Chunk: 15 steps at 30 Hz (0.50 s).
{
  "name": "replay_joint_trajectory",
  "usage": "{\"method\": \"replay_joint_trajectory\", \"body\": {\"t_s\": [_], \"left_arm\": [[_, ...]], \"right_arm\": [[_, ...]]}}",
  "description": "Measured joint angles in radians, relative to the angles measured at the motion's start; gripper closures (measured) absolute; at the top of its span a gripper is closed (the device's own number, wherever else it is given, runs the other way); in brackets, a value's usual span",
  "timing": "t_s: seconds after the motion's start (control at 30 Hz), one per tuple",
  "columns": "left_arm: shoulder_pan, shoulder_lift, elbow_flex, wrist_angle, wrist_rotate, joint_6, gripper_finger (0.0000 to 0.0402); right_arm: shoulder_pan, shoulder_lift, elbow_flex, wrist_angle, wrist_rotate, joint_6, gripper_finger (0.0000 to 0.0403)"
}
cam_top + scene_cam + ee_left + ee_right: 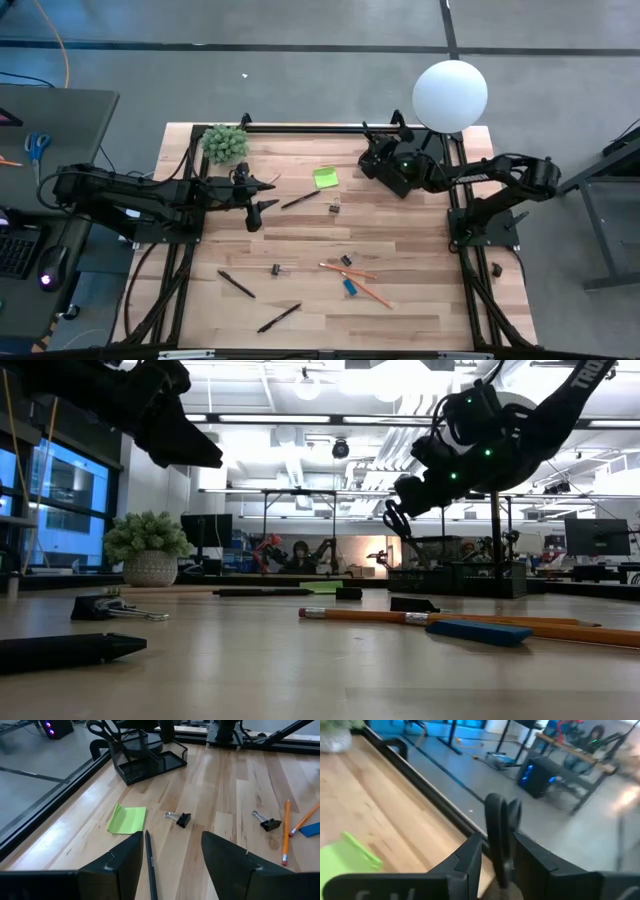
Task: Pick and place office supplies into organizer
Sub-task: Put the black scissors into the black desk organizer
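Scissors (501, 840), black-handled, were clamped between the fingers of the right end effector (378, 160), which hung over the black organizer (150, 762) at the far right of the desk (420, 300), beside the white globe lamp (450, 95). In the left wrist view the handles stood up out of the organizer's mesh cup.

Left end effector (258, 195) hovered over the far-left part of the desk with its fingers apart, holding nothing, just beside a black pen (300, 200).

Count of loose items on the desk in the high view:
- Black pens: 3. One near the left end effector, one (236, 284) at near left, one (279, 317) near the front edge.
- Pencils: 3, one by the left end effector's fingertips, and an orange one (372, 293) and another (347, 270) that met in a shallow V right of centre.
- Lime-green sticky-note pad (325, 178): 1, far centre, between the two end effectors.
- Small blue piece (350, 286): 1, touching or just beside the pencils; cannot tell which.
- Dark clips: 3. One (334, 208) near the pad, one (276, 270) at centre, one (346, 260) by the pencils.

Potted plant (225, 144) sat at the far-left corner, well apart from the supplies.
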Motion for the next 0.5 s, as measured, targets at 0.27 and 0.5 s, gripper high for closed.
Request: {"method": "replay_joint_trajectory", "body": {"t_s": [0.27,0.5], "left_arm": [[0.000,0.000,0.000,-0.002,0.000,0.000,0.0213],[0.000,0.000,0.000,-0.003,0.000,0.000,0.0213]], "right_arm": [[-0.035,0.000,0.000,-0.001,0.034,0.016,0.0304],[-0.046,0.000,0.000,-0.001,0.019,-0.007,0.0309]]}}
